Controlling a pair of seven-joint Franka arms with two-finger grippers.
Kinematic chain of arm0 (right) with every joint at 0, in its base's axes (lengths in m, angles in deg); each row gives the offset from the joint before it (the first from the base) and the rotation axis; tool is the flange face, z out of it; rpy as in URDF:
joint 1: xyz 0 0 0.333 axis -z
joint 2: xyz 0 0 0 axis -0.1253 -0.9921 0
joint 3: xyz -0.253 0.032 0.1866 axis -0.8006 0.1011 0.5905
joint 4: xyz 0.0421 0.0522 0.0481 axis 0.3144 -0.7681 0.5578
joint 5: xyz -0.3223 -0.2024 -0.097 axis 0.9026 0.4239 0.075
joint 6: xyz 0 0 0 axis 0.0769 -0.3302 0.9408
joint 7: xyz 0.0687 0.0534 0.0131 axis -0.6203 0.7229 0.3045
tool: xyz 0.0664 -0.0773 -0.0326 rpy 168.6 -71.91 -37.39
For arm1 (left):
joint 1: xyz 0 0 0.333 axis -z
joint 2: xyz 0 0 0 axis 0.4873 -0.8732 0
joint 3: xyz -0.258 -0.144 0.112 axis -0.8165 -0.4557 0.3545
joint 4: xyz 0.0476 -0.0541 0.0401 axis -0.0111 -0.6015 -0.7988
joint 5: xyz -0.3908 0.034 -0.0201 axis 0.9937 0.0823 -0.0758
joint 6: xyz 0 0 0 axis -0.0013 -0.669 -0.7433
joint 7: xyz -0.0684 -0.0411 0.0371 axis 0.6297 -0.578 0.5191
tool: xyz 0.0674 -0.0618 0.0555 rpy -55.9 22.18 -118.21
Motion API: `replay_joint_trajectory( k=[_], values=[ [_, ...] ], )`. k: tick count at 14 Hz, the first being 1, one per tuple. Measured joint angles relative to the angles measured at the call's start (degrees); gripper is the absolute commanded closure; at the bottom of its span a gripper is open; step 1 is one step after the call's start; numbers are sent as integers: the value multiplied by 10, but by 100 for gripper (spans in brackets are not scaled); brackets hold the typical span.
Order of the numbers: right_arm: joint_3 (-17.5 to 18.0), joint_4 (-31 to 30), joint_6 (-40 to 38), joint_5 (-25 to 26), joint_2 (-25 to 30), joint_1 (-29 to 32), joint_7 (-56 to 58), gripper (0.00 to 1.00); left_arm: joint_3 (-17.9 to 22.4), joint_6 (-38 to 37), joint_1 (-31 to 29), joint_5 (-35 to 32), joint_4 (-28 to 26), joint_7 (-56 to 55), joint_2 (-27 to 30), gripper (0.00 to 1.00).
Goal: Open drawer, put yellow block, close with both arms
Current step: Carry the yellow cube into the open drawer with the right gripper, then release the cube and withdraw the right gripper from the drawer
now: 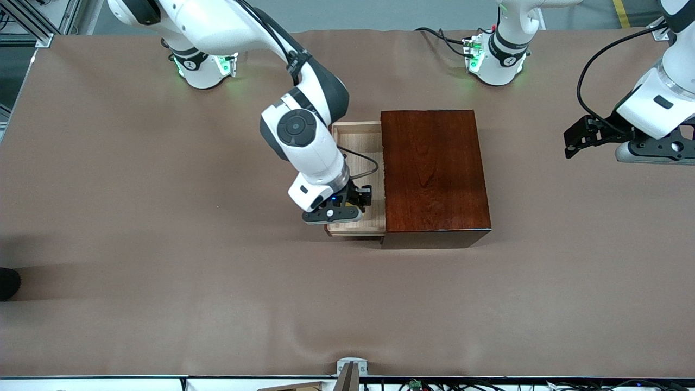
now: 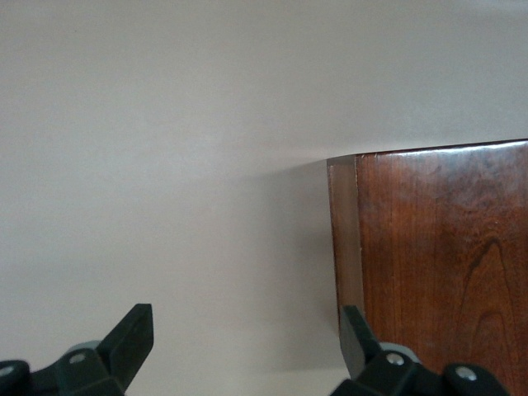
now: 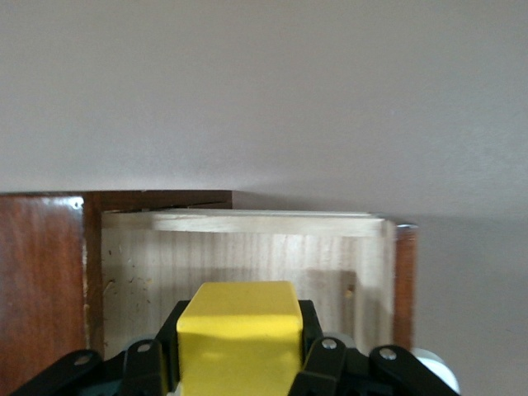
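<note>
Drawer (image 1: 358, 142) stands pulled out of the wooden box (image 1: 433, 169) toward the right arm's end of the table (image 1: 136, 217), its pale wood floor exposed. The right arm (image 1: 304, 130) reaches from its base at the table's edge, elbow bent, wrist pointing down over the drawer's corner nearest the front camera. The right gripper (image 3: 239, 363) is clamped on the yellow block (image 3: 239, 338), holding it well above the drawer floor, higher than the drawer's walls. The left arm (image 1: 659, 100) waits raised near the table edge at its own end, well apart from the box. The left gripper (image 2: 247, 351) has its fingers spread apart with nothing between them, pointing down at the table beside the box.
</note>
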Motion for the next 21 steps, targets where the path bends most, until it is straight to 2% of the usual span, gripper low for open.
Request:
replay_joint_trajectory(
  k=[1,2,3,4,5,11,13,16,18,21],
  values=[
    [0,0,5,0,-7,-3,0,99,0,0,0,0,0,0,0,0],
    [-1,0,9,0,-13,-5,0,93,0,0,0,0,0,0,0,0],
    [-1,-1,13,0,-19,-7,0,79,0,0,0,0,0,0,0,0],
    [-1,-1,15,0,-22,-8,0,34,0,0,0,0,0,0,0,0],
    [-1,-1,16,0,-23,-8,-1,0,0,0,0,0,0,0,0,0],
    [-2,10,-13,0,-14,-8,-15,0,-1,-1,0,0,2,0,-5,0],
    [-6,19,-69,-1,9,-7,-18,0,-4,-1,0,0,6,0,-5,0],
    [-13,26,-185,-1,73,11,-20,0,-7,-9,0,0,16,0,-5,0],
    [-16,28,-272,-1,124,49,-9,0,-9,-18,0,0,20,0,-4,0],
    [-22,26,-372,3,186,139,62,0,-15,-22,2,0,20,0,-4,0]
  ],
)
